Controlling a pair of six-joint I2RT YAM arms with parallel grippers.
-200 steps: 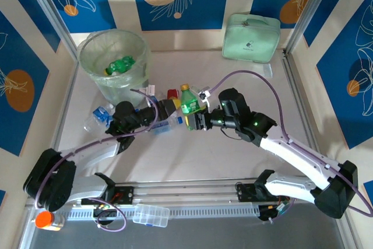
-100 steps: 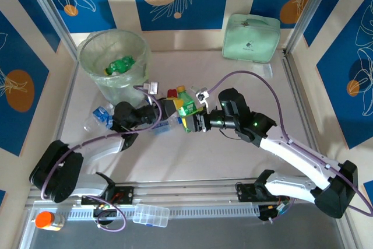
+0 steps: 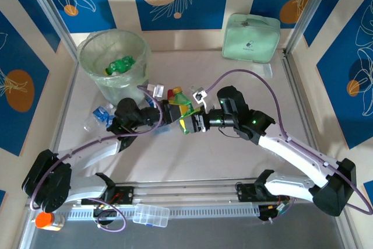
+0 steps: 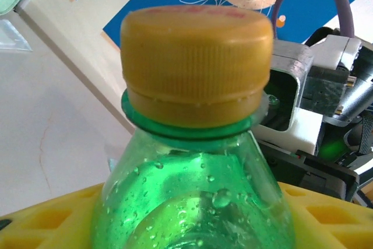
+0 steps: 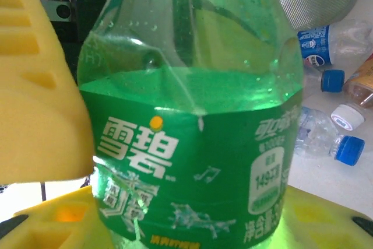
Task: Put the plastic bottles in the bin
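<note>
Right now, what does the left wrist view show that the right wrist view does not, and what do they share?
Left wrist view: the green bottle's yellow cap and green neck ring. Right wrist view: its green label with white characters, plus loose clear bottles with blue caps on the table behind. Both: the same green bottle, droplets inside, flanked by yellow pads.

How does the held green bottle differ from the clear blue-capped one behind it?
The green bottle is tinted, the clear bottle colourless. The green bottle's cap is yellow, the clear bottle's blue. The green bottle sits in the right hand, the clear bottle on the table. Both are capped.
</note>
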